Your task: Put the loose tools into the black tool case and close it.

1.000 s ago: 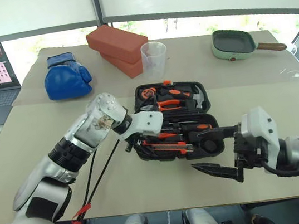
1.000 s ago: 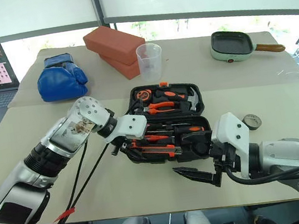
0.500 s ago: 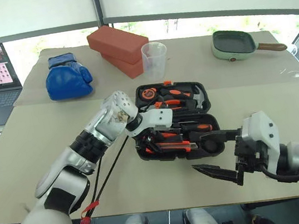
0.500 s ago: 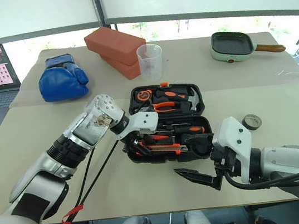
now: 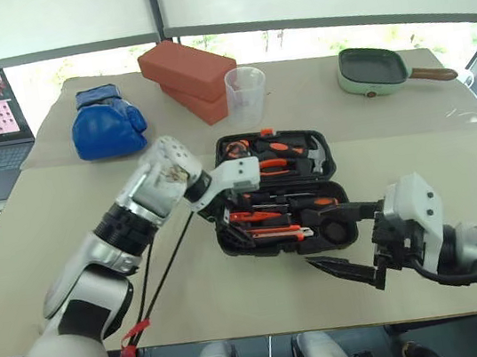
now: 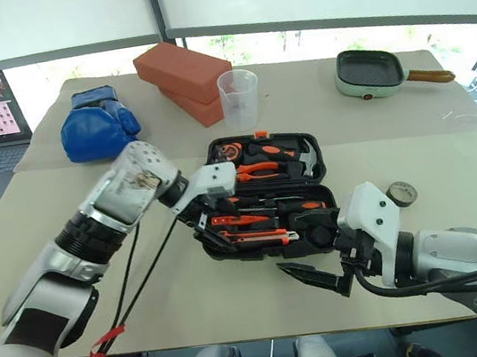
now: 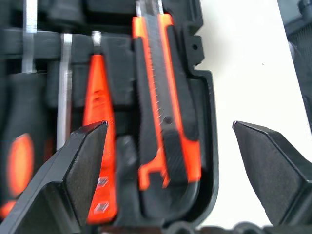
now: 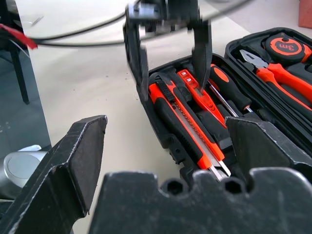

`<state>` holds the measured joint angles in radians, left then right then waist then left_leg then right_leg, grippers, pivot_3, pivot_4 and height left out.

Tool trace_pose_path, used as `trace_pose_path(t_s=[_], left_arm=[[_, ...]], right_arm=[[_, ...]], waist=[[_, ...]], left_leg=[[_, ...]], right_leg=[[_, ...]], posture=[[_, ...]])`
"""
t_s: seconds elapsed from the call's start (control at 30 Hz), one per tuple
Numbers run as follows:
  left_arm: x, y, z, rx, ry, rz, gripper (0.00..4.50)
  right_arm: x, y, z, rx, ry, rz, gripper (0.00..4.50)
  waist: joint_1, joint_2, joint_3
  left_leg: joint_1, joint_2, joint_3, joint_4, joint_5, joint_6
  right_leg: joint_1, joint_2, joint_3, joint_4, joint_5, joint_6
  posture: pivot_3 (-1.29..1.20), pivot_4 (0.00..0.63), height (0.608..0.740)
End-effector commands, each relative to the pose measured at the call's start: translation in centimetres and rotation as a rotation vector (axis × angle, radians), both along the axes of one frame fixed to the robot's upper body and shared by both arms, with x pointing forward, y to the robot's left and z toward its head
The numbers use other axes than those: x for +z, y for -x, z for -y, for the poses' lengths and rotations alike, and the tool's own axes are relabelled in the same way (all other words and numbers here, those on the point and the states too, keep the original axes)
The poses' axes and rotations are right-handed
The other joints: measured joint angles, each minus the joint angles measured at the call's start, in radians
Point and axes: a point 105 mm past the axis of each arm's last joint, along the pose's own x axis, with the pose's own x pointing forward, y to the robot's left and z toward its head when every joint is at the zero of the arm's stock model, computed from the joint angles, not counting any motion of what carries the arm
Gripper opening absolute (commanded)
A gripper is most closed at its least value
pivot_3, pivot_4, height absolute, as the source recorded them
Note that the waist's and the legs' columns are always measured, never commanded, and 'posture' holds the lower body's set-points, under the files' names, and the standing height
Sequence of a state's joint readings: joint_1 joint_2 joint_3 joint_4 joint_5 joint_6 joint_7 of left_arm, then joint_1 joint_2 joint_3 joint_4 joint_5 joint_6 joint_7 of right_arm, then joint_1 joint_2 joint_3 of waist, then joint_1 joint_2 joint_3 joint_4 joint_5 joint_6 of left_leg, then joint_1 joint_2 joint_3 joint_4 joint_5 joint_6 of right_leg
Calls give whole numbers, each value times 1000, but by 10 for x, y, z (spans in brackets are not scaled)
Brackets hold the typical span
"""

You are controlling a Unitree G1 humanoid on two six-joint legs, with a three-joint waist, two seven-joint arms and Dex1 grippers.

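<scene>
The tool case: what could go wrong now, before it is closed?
The open left gripper hangs over the knife in the case; if the lid came down now, it might catch the fingers. The open right gripper sits close to the near edge and could push the case.

Black tool case (image 5: 314, 154): matt moulded plastic. Utility knife (image 7: 163, 105) in its near half: orange-and-black plastic, ridged grip. Screwdriver shafts (image 7: 64, 80) beside the knife: bright bare metal. Table (image 5: 65, 222) under the case: smooth matt beige. Boxing glove (image 5: 105, 126) beyond the case: glossy blue leather-like skin. Cup (image 5: 245, 88): clear plastic. Bricks (image 5: 187, 71): rough, red.
</scene>
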<state>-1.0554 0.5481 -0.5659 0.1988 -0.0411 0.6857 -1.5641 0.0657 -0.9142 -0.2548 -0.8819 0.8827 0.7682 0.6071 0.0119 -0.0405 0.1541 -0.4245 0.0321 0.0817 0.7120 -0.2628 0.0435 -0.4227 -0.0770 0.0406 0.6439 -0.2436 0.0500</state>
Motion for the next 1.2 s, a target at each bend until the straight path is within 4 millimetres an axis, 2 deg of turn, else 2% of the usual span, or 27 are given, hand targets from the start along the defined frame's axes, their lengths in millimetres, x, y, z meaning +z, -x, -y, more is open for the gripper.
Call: trace_pose_path(t_s=[0.03,0.13,0.33,0.4,0.77,0.93,1.07,1.2], left_arm=[[9,-1,5,-31,69,62,3739],[-6,0,-3,-62,28,85,2615],[-16,-1,-7,-77,-6,106,494],[-18,-2,-9,-85,-25,113,37],[-43,4,-18,-131,-122,124,37],[-47,4,-16,-127,-114,132,37],[-23,-3,-6,-106,-34,151,37],[6,4,13,-144,79,117,37]], right_arm=[[7,1,0,6,-3,48,4500],[8,1,2,3,1,49,4500],[8,3,5,-4,9,46,4500],[8,3,5,-7,9,46,4500],[8,3,5,-12,3,42,4500],[8,2,6,-15,3,41,4500],[7,1,7,-18,4,38,4500],[6,1,8,-19,9,36,4500]], waist=[[3,0,0],[1,0,0],[1,0,0],[2,0,0],[0,0,0],[0,2,-1],[3,2,-1],[5,2,-1]], left_leg=[[0,0,0,0,0,0],[0,0,0,0,0,0],[0,0,0,0,0,0],[0,0,0,0,0,0],[1,0,0,0,0,0],[1,0,0,0,0,0],[1,0,0,0,0,0],[0,0,0,1,0,0]], right_leg=[[0,0,0,0,0,0],[1,0,0,0,0,0],[0,0,0,0,0,0],[1,0,0,0,0,0],[1,0,0,0,0,0],[1,0,0,0,0,0],[2,0,0,0,0,0],[1,0,0,0,0,1]], posture=[[0,150,738],[0,150,738],[0,150,738],[0,150,738],[0,150,738],[0,150,738],[0,150,738],[0,150,738]])
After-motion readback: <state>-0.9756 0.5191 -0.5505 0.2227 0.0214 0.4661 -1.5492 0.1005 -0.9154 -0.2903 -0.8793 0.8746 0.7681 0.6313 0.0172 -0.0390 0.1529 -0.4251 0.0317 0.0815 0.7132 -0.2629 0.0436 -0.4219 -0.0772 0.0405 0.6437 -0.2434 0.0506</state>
